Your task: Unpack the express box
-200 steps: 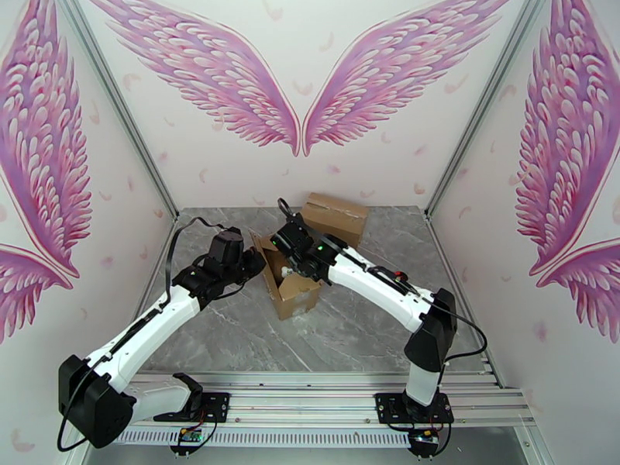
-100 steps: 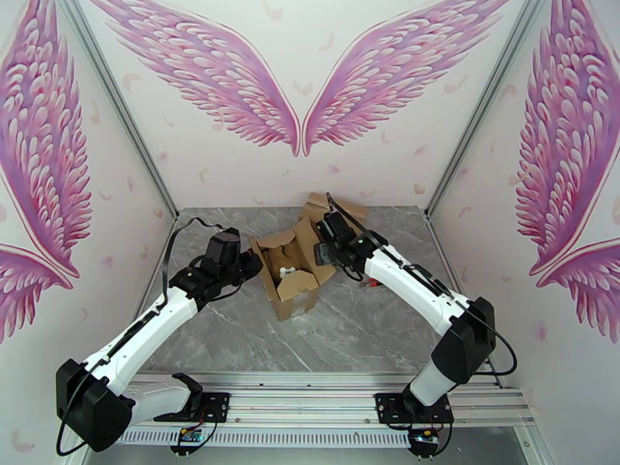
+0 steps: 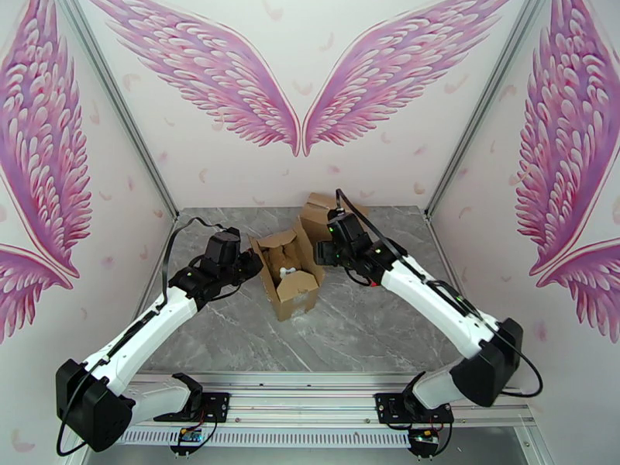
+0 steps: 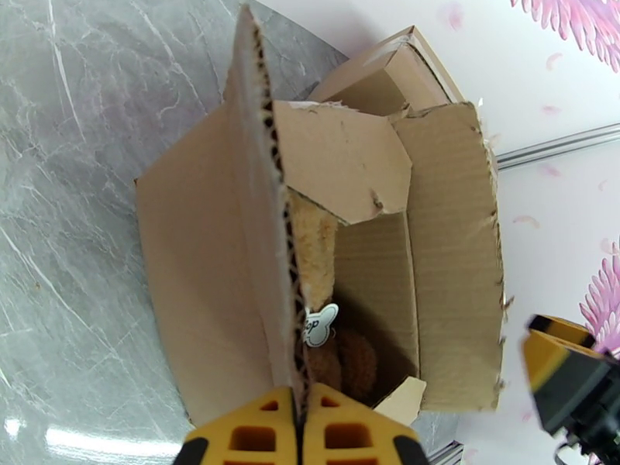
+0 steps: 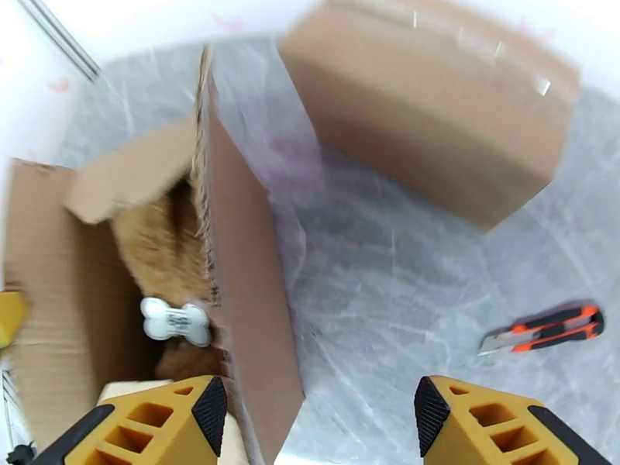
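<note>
Jaws, left gripper [image 4: 301, 404]: closed tight on the corrugated edge of one upright flap [image 4: 260, 187] of the express box [image 3: 291, 277], the card pinched between the two yellow fingers.
Jaws, right gripper [image 5: 314, 404]: wide apart and holding nothing. The box's opposite flap [image 5: 248, 304] rises between the two fingers, close beside the left one; contact cannot be made out.

1. Table [image 3: 349, 327]: grey marble-patterned top, carrying every item below.
2. Express box: brown cardboard, near the table's centre between the two arms. It is open at the top with its flaps raised and the torn edges showing.
3. Second box [image 5: 434, 102]: brown cardboard, closed, with a strip of clear tape along the top. It stands behind the express box towards the back wall, near it but apart, and the right arm partly hides it in the top view.
4. Plush toy [image 5: 155, 234]: tan-orange and fuzzy, lying deep inside the express box. Its form is unclear.
5. Utility knife [image 5: 542, 329]: orange and black, lying flat on the table to the right of the express box and well apart from it.
6. Tag [image 5: 174, 319]: white and bone-shaped, resting on the plush toy inside the box. Its lettering is too small to read.
</note>
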